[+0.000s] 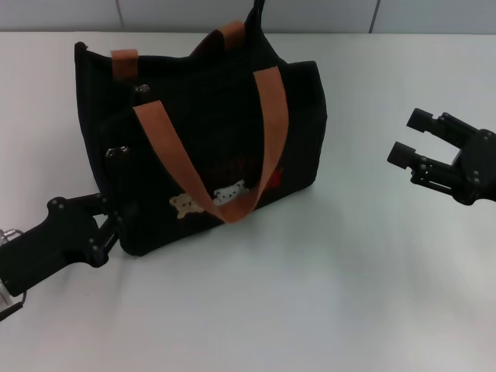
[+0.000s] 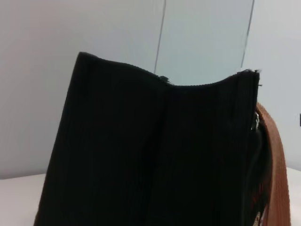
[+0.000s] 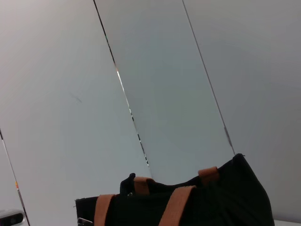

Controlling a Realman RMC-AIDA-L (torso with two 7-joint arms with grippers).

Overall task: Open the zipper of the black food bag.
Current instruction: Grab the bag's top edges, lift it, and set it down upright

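The black food bag (image 1: 209, 139) stands upright on the white table, left of centre, with its orange-brown handles (image 1: 267, 139) flopped over the bear patches on its front. The zipper runs along the bag's dark top and is hard to make out. A small silvery pull (image 1: 141, 89) shows near its left end. My left gripper (image 1: 112, 225) sits low against the bag's left bottom corner. The left wrist view is filled by the bag's end panel (image 2: 155, 155). My right gripper (image 1: 409, 136) hovers open well to the right of the bag, holding nothing.
The white table (image 1: 325, 294) spreads in front of and to the right of the bag. A pale panelled wall (image 3: 155, 84) stands behind it. A round metal snap (image 1: 116, 152) sits on the bag's left front edge.
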